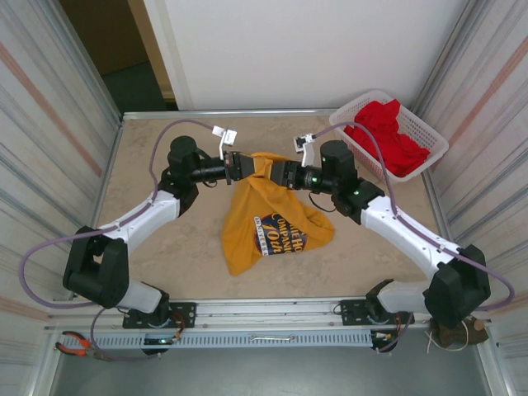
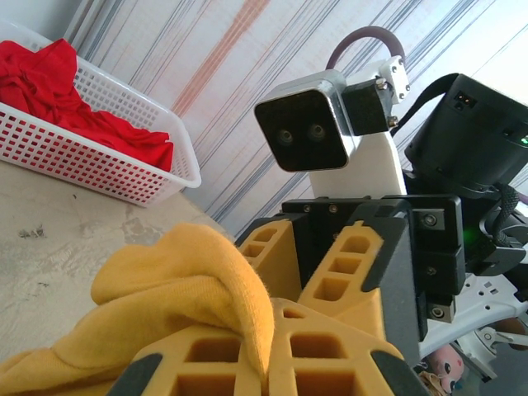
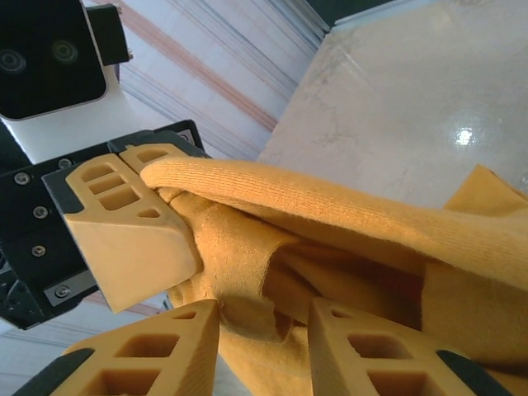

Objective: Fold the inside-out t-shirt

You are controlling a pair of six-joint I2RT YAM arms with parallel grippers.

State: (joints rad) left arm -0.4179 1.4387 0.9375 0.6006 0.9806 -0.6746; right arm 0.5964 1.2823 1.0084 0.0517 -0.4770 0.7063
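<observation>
a: zero folds so far? first the top view.
b: none. the left gripper (image 1: 239,167) and the right gripper (image 1: 279,173) meet at the 12 o'clock edge of the t-shirt (image 1: 272,223). it lies crumpled mid-table, print up.
a: left wrist view?
b: the left jaws are pressed together on a yellow edge.
a: right wrist view?
b: the right fingers (image 3: 165,355) stand apart, with cloth loose between them. i think all the folding is left.
</observation>
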